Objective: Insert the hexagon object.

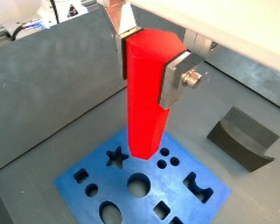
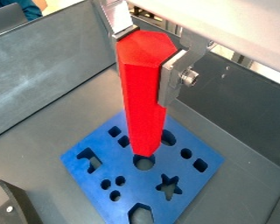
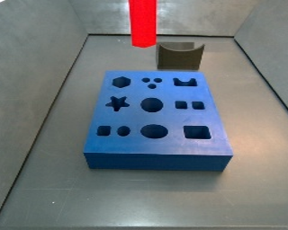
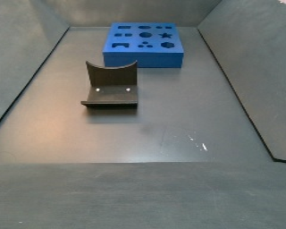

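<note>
My gripper (image 1: 150,70) is shut on a long red hexagonal prism (image 1: 146,105), gripped near its top between the two silver fingers; both also show in a wrist view, the gripper (image 2: 146,66) and the prism (image 2: 143,105). The prism hangs upright above the blue board (image 1: 113,185) with its shaped holes, its lower end clear of the surface. In a side view the prism (image 3: 143,22) hangs high over the back left of the board (image 3: 157,160), and the gripper is cut off above. In a side view the board (image 4: 146,61) lies at the far end; prism and gripper are out of frame.
The dark fixture (image 3: 179,54) stands on the floor just behind the board, also seen in a side view (image 4: 112,85) and in both wrist views (image 1: 241,138) (image 2: 20,206). Grey walls enclose the floor.
</note>
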### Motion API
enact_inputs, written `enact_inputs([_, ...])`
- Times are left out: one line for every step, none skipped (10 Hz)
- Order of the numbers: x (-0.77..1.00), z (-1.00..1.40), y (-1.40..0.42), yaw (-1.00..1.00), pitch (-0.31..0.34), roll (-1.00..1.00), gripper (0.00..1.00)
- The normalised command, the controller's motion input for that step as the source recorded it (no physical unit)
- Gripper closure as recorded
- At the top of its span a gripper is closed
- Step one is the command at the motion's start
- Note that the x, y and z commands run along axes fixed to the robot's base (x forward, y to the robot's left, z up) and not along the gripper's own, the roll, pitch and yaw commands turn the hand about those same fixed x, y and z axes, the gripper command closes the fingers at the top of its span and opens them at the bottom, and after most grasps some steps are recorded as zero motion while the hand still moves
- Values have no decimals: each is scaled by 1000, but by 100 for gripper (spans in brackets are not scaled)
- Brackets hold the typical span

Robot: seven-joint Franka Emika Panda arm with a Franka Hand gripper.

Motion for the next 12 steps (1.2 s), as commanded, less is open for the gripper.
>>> enact_inputs([0,0,0,0,0,9,100])
enact_inputs([0,-20,-6,0,-6,0,100])
enact_inputs([0,-426,143,26,-51,60,100])
enact_inputs([-257,-991,263,103,-117,136,100])
enact_inputs([-454,-1000,449,31,-101,6,100])
enact_inputs([-546,-1000,554,0,-126,0,100])
enact_inputs([-451,-940,540,0,-153,-41,100])
enact_inputs([-186,-814,546,0,-117,-127,100])
enact_inputs([0,-334,246,0,0,0,100])
enact_inputs([0,-123,0,0,0,19,100])
enact_inputs([-183,-503,89,0,0,239,100])
enact_inputs([-197,-574,20,0,0,203,100])
